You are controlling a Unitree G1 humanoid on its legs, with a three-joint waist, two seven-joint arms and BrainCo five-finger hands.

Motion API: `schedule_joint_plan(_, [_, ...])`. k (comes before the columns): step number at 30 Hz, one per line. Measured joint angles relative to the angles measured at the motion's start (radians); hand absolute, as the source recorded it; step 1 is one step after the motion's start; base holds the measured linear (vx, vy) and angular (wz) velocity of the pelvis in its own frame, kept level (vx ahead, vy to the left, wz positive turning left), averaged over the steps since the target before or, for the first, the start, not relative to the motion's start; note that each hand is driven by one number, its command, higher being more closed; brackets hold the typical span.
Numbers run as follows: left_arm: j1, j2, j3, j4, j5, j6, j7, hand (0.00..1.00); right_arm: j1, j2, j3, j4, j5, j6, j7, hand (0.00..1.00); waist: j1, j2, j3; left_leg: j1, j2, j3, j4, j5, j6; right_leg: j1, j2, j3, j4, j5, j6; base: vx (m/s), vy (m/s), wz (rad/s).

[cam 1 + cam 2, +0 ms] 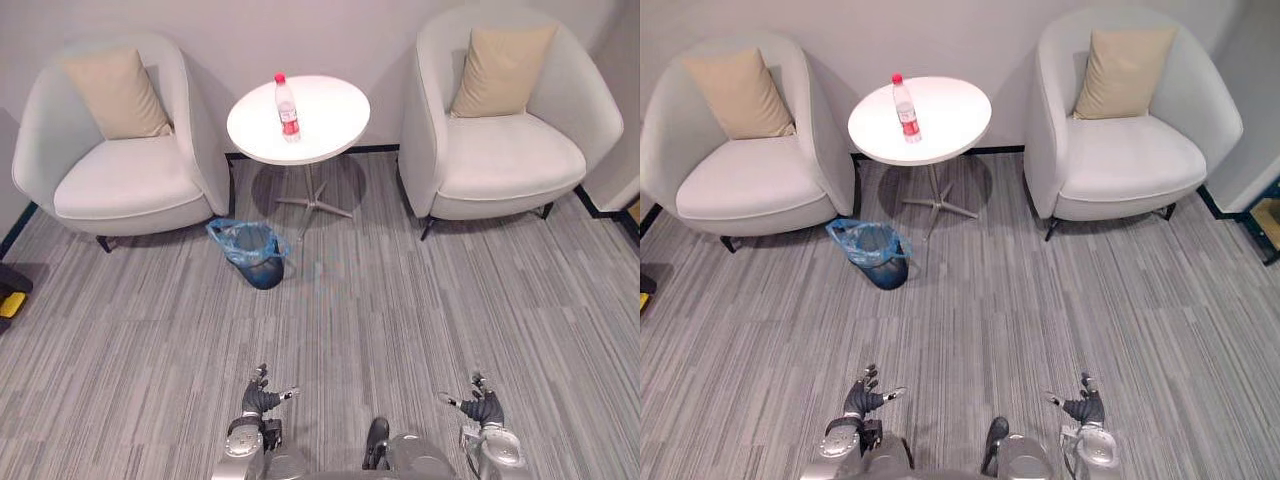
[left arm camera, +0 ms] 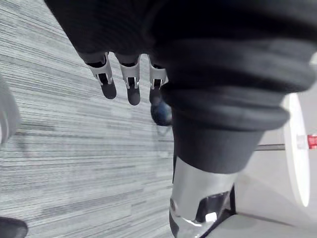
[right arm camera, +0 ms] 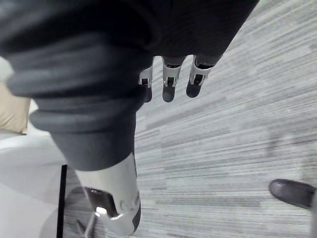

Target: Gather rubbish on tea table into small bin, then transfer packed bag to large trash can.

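- A red-capped plastic bottle (image 1: 287, 108) is seen upright on the round white tabletop (image 1: 335, 125)
- The small bin (image 1: 262, 272), lined with a blue bag (image 1: 240, 238), is placed on the floor near the table's foot
- Left hand (image 1: 262, 396) and right hand (image 1: 483, 406) are held low, well apart from the tabletop; fingers (image 2: 132, 82) are straight, nothing gripped
- The bottle is judged light, smooth, slightly squashy; a wrap round the labelled mid-body is advised

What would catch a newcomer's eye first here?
The red-capped bottle stands upright on the round white table between two pale armchairs. On the carpet near the table's base sits the small bin, lined with a blue bag. The left hand and right hand hang open, low over the carpet.
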Motion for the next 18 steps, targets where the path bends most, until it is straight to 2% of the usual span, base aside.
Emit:
schedule_joint_plan(1, [-0.001, -0.001, 0.001, 0.000, 0.000, 0.001, 0.000, 0.00, -0.005, 0.012, -0.010, -0.001, 0.000, 0.000, -0.002, 0.00, 0.001, -0.004, 0.002, 0.002, -0.054, -0.021, -0.190, 0.016, -0.014, 0.017, -0.014, -0.003, 0.001, -0.012, 0.017, 0.33, 0.143, 0.15])
schedule_joint_plan(2, [0.004, -0.007, 0.006, 0.000, 0.000, 0.004, 0.000, 0.00, -0.004, 0.019, -0.015, 0.000, 0.000, -0.001, -0.008, 0.00, 0.003, -0.003, 0.003, 0.011, -0.104, -0.050, -0.372, 0.064, -0.029, 0.033, -0.026, -0.002, 0.002, -0.034, 0.029, 0.22, 0.118, 0.08])
schedule_joint_plan(3, [0.009, -0.011, 0.007, 0.000, 0.000, 0.005, 0.000, 0.00, -0.004, 0.020, -0.016, 0.000, 0.000, -0.001, -0.013, 0.00, 0.005, 0.001, 0.000, 0.022, -0.122, -0.063, -0.451, 0.095, -0.031, 0.040, -0.027, 0.002, 0.003, -0.044, 0.041, 0.23, 0.150, -0.16])
schedule_joint_plan(4, [0.018, -0.013, 0.008, 0.001, 0.000, 0.007, 0.000, 0.00, -0.004, 0.021, -0.014, 0.001, 0.000, 0.000, -0.015, 0.00, 0.022, 0.009, 0.001, 0.043, -0.137, -0.087, -0.524, 0.187, -0.022, 0.053, -0.025, 0.025, 0.008, -0.063, 0.065, 0.32, 0.204, -0.42])
schedule_joint_plan(5, [0.027, -0.010, 0.012, 0.000, 0.000, 0.008, 0.001, 0.00, -0.004, 0.023, -0.002, 0.000, -0.001, 0.000, -0.016, 0.00, 0.037, 0.012, -0.003, 0.065, -0.146, -0.087, -0.521, 0.231, 0.011, 0.079, -0.030, 0.057, 0.008, -0.080, 0.092, 0.40, 0.237, -0.48])
schedule_joint_plan(6, [0.028, -0.009, 0.018, 0.000, 0.000, 0.008, 0.001, 0.00, -0.005, 0.025, 0.004, 0.000, -0.001, 0.000, -0.016, 0.00, 0.049, 0.000, 0.000, 0.068, -0.154, -0.087, -0.503, 0.231, 0.014, 0.087, -0.041, 0.065, 0.006, -0.089, 0.105, 0.34, 0.190, -0.39])
schedule_joint_plan(7, [0.029, -0.008, 0.025, 0.000, 0.000, 0.009, 0.001, 0.00, -0.004, 0.029, 0.006, 0.001, -0.001, 0.000, -0.017, 0.00, 0.054, -0.017, -0.004, 0.059, -0.167, -0.089, -0.474, 0.214, 0.040, 0.090, -0.056, 0.076, 0.008, -0.098, 0.117, 0.28, 0.131, -0.20])
schedule_joint_plan(8, [0.032, -0.005, 0.030, 0.001, -0.002, 0.009, 0.001, 0.00, -0.005, 0.032, 0.012, 0.001, -0.002, 0.000, -0.016, 0.00, 0.058, -0.040, -0.010, 0.045, -0.185, -0.082, -0.425, 0.172, 0.075, 0.086, -0.082, 0.086, 0.033, -0.123, 0.139, 0.42, 0.181, -0.21])
schedule_joint_plan(9, [0.038, -0.002, 0.030, 0.002, -0.009, 0.010, 0.001, 0.00, -0.005, 0.033, 0.012, 0.002, -0.003, 0.000, -0.016, 0.00, 0.058, -0.064, -0.016, 0.043, -0.206, -0.066, -0.388, 0.119, 0.082, 0.065, -0.118, 0.098, 0.102, -0.162, 0.167, 0.43, 0.169, -0.17])
schedule_joint_plan(10, [0.039, -0.001, 0.030, 0.002, -0.010, 0.011, 0.001, 0.00, -0.006, 0.033, 0.011, 0.004, -0.005, 0.000, -0.016, 0.00, 0.055, -0.075, -0.017, 0.052, -0.219, -0.055, -0.380, 0.097, 0.086, 0.049, -0.141, 0.118, 0.157, -0.182, 0.179, 0.45, 0.159, -0.23])
schedule_joint_plan(11, [0.040, 0.001, 0.029, 0.003, -0.013, 0.012, 0.001, 0.00, -0.010, 0.033, 0.012, 0.005, -0.009, 0.000, -0.015, 0.00, 0.053, -0.083, -0.019, 0.090, -0.244, -0.033, -0.388, 0.072, 0.094, 0.007, -0.185, 0.164, 0.294, -0.206, 0.207, 0.30, 0.104, -0.22])
schedule_joint_plan(12, [0.047, 0.003, 0.029, 0.003, -0.017, 0.012, 0.001, 0.00, -0.011, 0.033, 0.012, 0.005, -0.010, 0.001, -0.013, 0.00, 0.052, -0.083, -0.019, 0.114, -0.254, -0.022, -0.397, 0.063, 0.097, -0.024, -0.204, 0.183, 0.380, -0.206, 0.210, 0.38, 0.129, -0.27])
schedule_joint_plan(13, [0.053, 0.008, 0.024, 0.002, -0.023, 0.011, 0.001, 0.00, -0.011, 0.035, 0.018, 0.005, -0.011, 0.001, -0.012, 0.00, 0.050, -0.087, -0.019, 0.171, -0.277, -0.013, -0.423, 0.054, 0.109, -0.084, -0.250, 0.194, 0.557, -0.176, 0.253, 0.47, 0.113, -0.11])
schedule_joint_plan(14, [0.059, 0.014, 0.015, 0.002, -0.029, 0.012, 0.001, 0.00, -0.006, 0.036, 0.038, 0.010, -0.013, 0.001, -0.010, 0.00, 0.042, -0.090, -0.019, 0.244, -0.293, -0.014, -0.449, 0.033, 0.124, -0.135, -0.290, 0.181, 0.731, -0.173, 0.264, 0.39, 0.085, -0.03])
schedule_joint_plan(15, [0.060, 0.015, 0.015, 0.002, -0.029, 0.012, 0.002, 0.00, -0.003, 0.036, 0.041, 0.012, -0.014, 0.001, -0.010, 0.00, 0.038, -0.090, -0.020, 0.258, -0.294, -0.017, -0.456, 0.028, 0.126, -0.145, -0.294, 0.173, 0.755, -0.180, 0.252, 0.41, 0.048, 0.14])
schedule_joint_plan(17, [0.060, 0.035, 0.016, 0.002, -0.030, 0.010, 0.003, 0.00, -0.007, 0.038, 0.049, 0.024, -0.017, 0.003, -0.008, 0.00, 0.019, -0.084, -0.022, 0.346, -0.283, -0.031, -0.510, 0.022, 0.122, -0.221, -0.291, 0.087, 0.800, -0.234, 0.166, 0.36, -0.003, 0.19])
schedule_joint_plan(18, [0.058, 0.036, 0.017, 0.002, -0.030, 0.010, 0.004, 0.00, -0.009, 0.036, 0.049, 0.025, -0.018, 0.003, -0.008, 0.00, 0.016, -0.080, -0.019, 0.360, -0.276, -0.034, -0.522, 0.023, 0.121, -0.243, -0.279, 0.066, 0.781, -0.244, 0.149, 0.39, -0.058, 0.19])
